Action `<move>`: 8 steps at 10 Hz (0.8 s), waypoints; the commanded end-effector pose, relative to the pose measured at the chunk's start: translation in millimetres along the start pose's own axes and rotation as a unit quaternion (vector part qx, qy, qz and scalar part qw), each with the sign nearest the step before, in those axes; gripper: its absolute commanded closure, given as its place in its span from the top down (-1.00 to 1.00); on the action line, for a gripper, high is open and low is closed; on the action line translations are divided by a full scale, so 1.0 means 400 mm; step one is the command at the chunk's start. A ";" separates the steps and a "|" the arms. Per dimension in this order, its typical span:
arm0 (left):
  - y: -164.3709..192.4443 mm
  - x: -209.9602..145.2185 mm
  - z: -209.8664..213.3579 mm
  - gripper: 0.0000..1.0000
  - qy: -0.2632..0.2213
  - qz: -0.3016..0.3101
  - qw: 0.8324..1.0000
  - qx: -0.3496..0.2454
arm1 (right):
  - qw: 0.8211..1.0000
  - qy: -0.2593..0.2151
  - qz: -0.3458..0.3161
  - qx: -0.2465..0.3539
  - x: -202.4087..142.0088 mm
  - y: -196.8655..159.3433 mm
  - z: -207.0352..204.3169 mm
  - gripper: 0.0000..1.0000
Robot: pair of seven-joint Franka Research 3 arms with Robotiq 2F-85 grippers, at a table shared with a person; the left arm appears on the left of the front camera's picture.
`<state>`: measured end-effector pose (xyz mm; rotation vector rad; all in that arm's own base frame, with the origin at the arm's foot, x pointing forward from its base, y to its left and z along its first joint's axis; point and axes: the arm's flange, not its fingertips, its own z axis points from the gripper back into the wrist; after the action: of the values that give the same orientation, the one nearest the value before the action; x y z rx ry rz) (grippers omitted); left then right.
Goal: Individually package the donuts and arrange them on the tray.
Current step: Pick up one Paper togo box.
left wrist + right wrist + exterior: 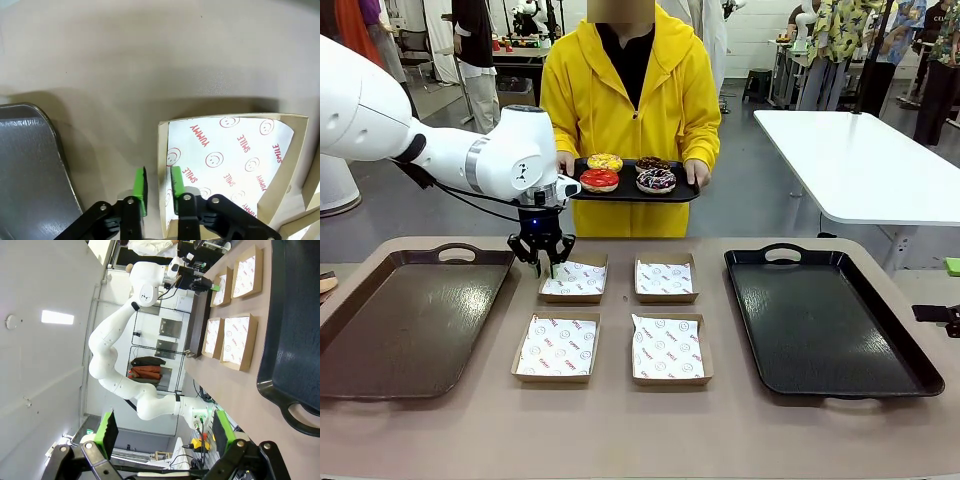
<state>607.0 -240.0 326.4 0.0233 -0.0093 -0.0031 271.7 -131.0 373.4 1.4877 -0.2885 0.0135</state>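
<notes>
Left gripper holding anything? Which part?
Cannot tell: the left gripper has its fingers straddling the cardboard box at its side wall, contact unclear.

On table [620,430], left to right: left tray [380,330], four boxes [556,378] two-by-two, right tray [820,320]. My left gripper [548,264] straddles left wall of far-left box [161,150]. Behind table, donuts [600,180] on held tray [630,196].

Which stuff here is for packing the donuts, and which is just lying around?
For the job: donuts, person's serving tray, four paper-lined boxes, brown tray, black tray.
Lying about: white table behind, green object at the right edge.
</notes>
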 end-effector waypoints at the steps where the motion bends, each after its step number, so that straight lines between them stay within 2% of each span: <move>1: -0.009 0.017 0.004 -1.00 0.002 0.007 1.000 0.014 | 1.000 -0.001 0.001 0.003 -0.003 0.000 0.004 1.00; 6: -0.005 0.018 0.027 -1.00 0.008 0.014 1.000 0.011 | 1.000 -0.001 0.001 0.003 -0.003 0.000 0.004 1.00; 8: 0.005 -0.006 0.136 -1.00 0.015 0.014 1.000 0.008 | 1.000 -0.001 0.001 0.003 -0.003 0.000 0.004 1.00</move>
<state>609.0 -239.8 354.5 0.0324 0.0071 0.0028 271.7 -131.0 373.4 1.4878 -0.2885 0.0134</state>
